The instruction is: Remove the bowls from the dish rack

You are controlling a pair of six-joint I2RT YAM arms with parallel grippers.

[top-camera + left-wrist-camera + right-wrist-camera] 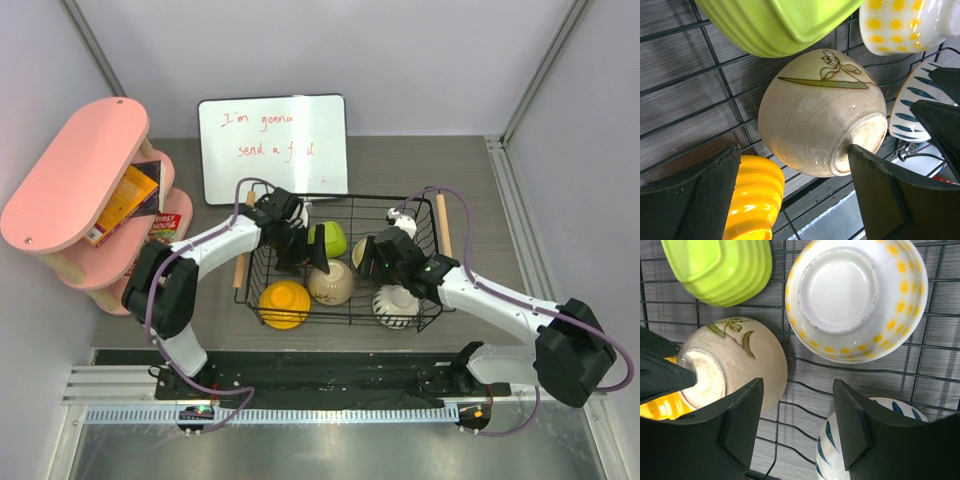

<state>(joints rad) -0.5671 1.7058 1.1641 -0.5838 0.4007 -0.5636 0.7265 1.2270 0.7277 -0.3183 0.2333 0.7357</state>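
While left gripper (795,165) straddles the beige bowl and right gripper (797,390) hovers part open, empty, five bowls (330,283) sit in the dish rack (345,198). Beige bowl (815,110), leaf motif, foot up; lime bowl (775,25), orange-yellow bowl (752,195), yellow-dotted bowl (855,295), blue-striped bowl (890,407) around it.

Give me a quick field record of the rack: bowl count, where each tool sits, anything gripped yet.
rack: black wire dish rack
bowls in rack: five: yellow ribbed bowl, lime green bowl, beige bowl, yellow-dotted bowl, blue-striped bowl
bowls outside rack: none seen
left tool: open, straddling the beige bowl, contact unclear
right tool: open, empty, above the gap between the beige, yellow-dotted and blue-striped bowls
gripped: nothing yet
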